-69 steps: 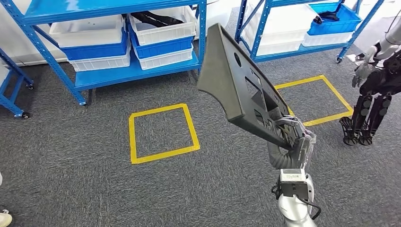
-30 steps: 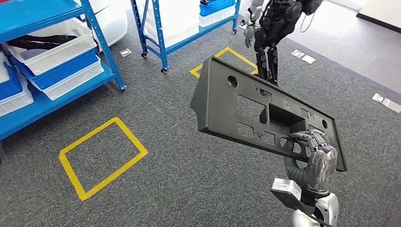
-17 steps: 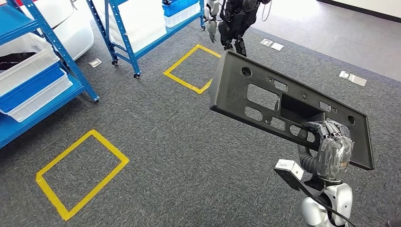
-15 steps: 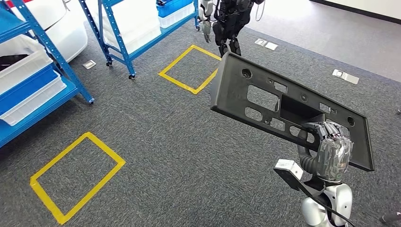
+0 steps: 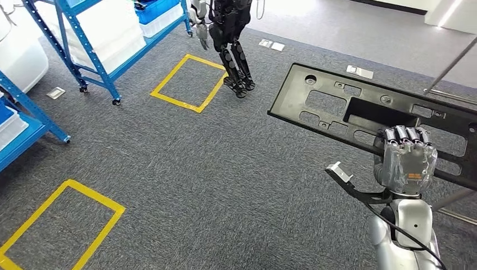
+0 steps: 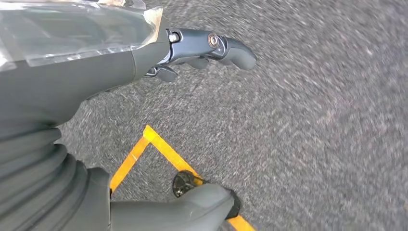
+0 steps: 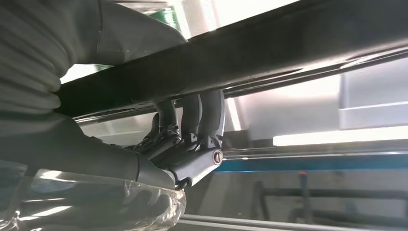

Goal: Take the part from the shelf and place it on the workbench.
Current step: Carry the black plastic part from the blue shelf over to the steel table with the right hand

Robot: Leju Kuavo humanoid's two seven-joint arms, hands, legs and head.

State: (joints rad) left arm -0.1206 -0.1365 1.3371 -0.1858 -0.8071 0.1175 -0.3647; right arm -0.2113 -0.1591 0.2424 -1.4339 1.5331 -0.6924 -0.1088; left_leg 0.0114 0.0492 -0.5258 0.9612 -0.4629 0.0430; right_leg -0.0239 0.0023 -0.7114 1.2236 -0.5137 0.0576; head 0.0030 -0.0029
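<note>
The part is a long, flat black plastic panel [image 5: 343,109] with several cut-outs. My right hand [image 5: 406,160] grips its near long edge and holds it up over the carpet at the right of the head view, almost level. In the right wrist view the dark fingers [image 7: 192,120] hook over the panel's edge [image 7: 269,53]. My left hand [image 6: 144,57] hangs above the grey carpet with its fingers apart and nothing in it.
Blue shelves [image 5: 84,34] with white and blue bins stand at the far left. Yellow tape squares [image 5: 188,81] mark the carpet. Another humanoid robot [image 5: 228,34] stands beyond the far square. A thin metal frame [image 5: 450,67] shows at the right edge.
The whole view has swung to the right, so the shelves and tape squares slid left. The panel in my right hand has tipped from steeply tilted to nearly flat.
</note>
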